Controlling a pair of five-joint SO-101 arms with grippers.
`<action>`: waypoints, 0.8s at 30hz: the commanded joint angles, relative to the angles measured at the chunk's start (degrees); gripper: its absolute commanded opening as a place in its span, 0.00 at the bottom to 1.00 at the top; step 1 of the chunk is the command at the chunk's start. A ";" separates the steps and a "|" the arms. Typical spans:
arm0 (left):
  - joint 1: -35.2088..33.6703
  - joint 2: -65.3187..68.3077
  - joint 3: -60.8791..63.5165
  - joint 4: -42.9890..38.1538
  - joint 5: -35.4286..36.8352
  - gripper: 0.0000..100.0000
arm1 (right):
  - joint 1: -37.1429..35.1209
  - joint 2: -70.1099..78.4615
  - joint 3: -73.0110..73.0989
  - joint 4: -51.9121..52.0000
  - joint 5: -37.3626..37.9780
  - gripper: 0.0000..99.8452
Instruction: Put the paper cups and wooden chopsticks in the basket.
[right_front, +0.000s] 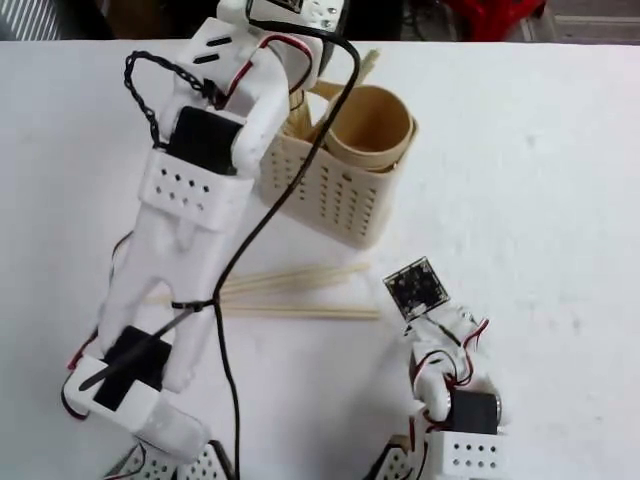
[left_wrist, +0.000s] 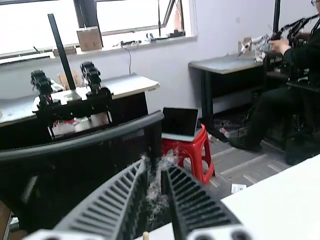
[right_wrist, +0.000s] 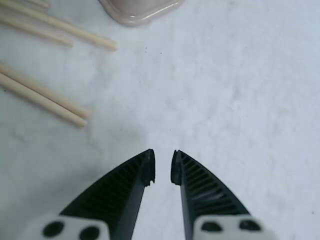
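Observation:
A white perforated basket (right_front: 340, 195) stands at the table's back middle with a paper cup (right_front: 372, 128) standing inside it and chopstick ends (right_front: 368, 62) poking out over its far rim. My left arm (right_front: 200, 170) stretches up to the basket's left side. Its gripper (left_wrist: 154, 167) points out at the room, its jaws almost together, and a wooden chopstick tip (left_wrist: 145, 234) shows at their base. Several wooden chopsticks (right_front: 300, 295) lie on the table in front of the basket. My right gripper (right_wrist: 162, 167) hovers low over bare table near those chopsticks (right_wrist: 45, 97), nearly shut and holding nothing.
The basket's lower edge (right_wrist: 140, 10) shows beyond the right gripper. A black cable (right_front: 235, 300) hangs from the left arm across the loose chopsticks. The white table (right_front: 540, 200) has open room on the right. Beyond the table are a black chair (left_wrist: 75, 165) and a red stool (left_wrist: 185, 150).

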 joint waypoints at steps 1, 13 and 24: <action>-1.36 -0.75 -2.46 4.92 0.09 0.07 | -0.31 -0.31 0.53 -0.48 0.35 0.07; -9.36 -13.85 -1.23 58.73 -3.08 0.03 | -0.31 -0.31 0.53 -0.48 0.35 0.07; -10.95 -21.14 64.97 21.54 -15.56 0.02 | -0.31 -0.31 0.53 -0.48 0.35 0.07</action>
